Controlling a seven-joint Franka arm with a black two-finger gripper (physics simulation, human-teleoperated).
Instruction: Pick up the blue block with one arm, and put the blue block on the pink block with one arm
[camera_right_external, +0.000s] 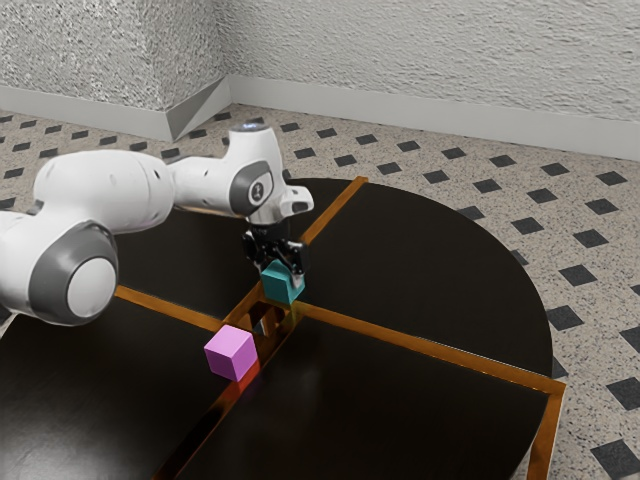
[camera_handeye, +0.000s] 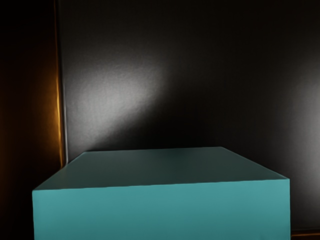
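Looking at the exterior view, I see the gripper (camera_right_external: 281, 268) pointing straight down near the middle of the table (camera_right_external: 420, 270). Its two black fingers (camera_right_external: 298, 262) are clamped on the blue block (camera_right_external: 282, 285), one on each side, and they hold its upper part. The block hangs under the fingers, above the place where the orange strips (camera_right_external: 400, 340) cross. It seems to be a little above the surface, but I cannot tell this for sure.

The blue block is a cube of teal colour with flat, matte faces and sharp edges. In the wrist view it (camera_handeye: 160, 195) lies directly under the hand, with the dark table (camera_handeye: 200, 75) and one strip (camera_handeye: 59, 100) behind it.

The pink block (camera_right_external: 231, 353) is a cube too, smooth and matte. It sits apart from the blue one, just beside a strip, toward the table's near edge.

The table is round, black and glossy, and it reflects light.
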